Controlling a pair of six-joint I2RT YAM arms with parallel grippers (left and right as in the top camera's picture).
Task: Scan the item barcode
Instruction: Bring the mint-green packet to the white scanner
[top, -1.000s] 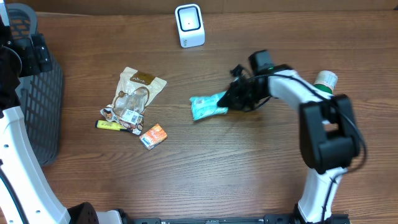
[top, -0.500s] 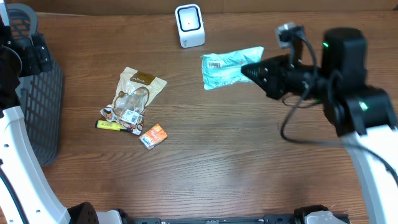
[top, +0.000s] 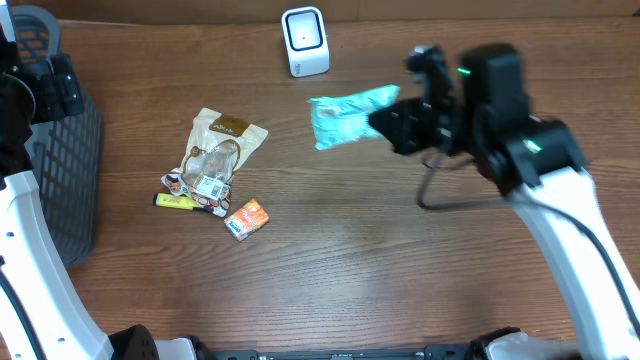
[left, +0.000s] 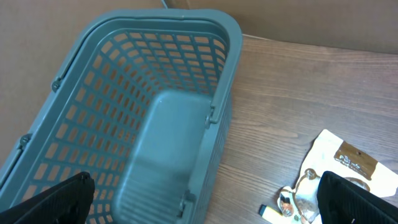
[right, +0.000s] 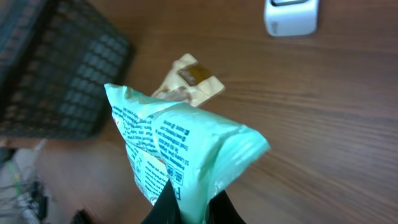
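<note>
Overhead: the right gripper clamps the teal packet by one end, off the table, near the white scanner. Left wrist alone shows the left gripper spread wide, facing the grey basket. Right wrist alone shows the packet's small print, which partly hides a tan pouch.

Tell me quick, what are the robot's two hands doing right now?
Left gripper: open, holding nothing.
Right gripper: closed, pinching the mint-green crinkly plastic packet.
</note>
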